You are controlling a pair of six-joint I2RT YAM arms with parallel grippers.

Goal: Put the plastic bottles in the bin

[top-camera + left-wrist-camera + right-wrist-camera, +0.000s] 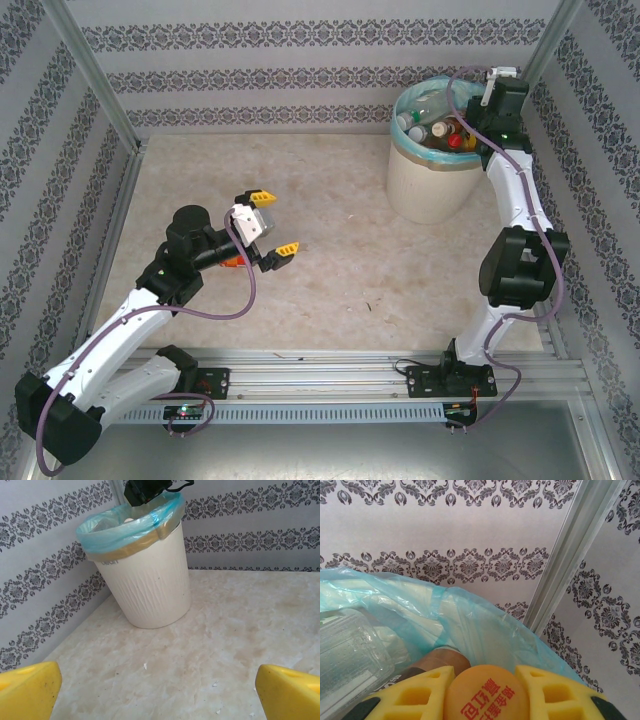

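Plastic bottles (pixel 440 130): a heap of them lies inside the bin, far right corner of the table, clear bodies with white, red and dark caps mixed together.
Left gripper (pixel 275 223): mine, over the left-middle of the table, jaws spread wide with nothing between them; in the left wrist view (pixel 160 695) the two yellow fingertips (pixel 30 690) sit at the bottom corners with bare table between.
Table (pixel 330 290): pale marbled top, open room from my left gripper across to the bin, a few small crumbs on it.
Edges: metal front rail (pixel 330 375) near my bases, patterned walls on the left, far and right sides.
Bin (pixel 425 185): cream, round, upright, close to the far and right walls; blue liner (pixel 120 527) folded over the rim.
Bin side (pixel 150 585): the left wrist view gives the ribbed wall and a tan band just under the liner.
Bin contents: the top view gives them, heaped near the rim.
Right gripper (pixel 482 690): mine, above the bin's right rim, yellow fingers closed against a bottle's orange cap (pixel 482 695) with red print.
Right wrist view: a clear bottle (pixel 345 650) lies at the left inside the liner (pixel 485 620); a brown rounded part just beside my fingers, which I cannot identify.
Corner post (pixel 570 555): metal, just beyond the rim.
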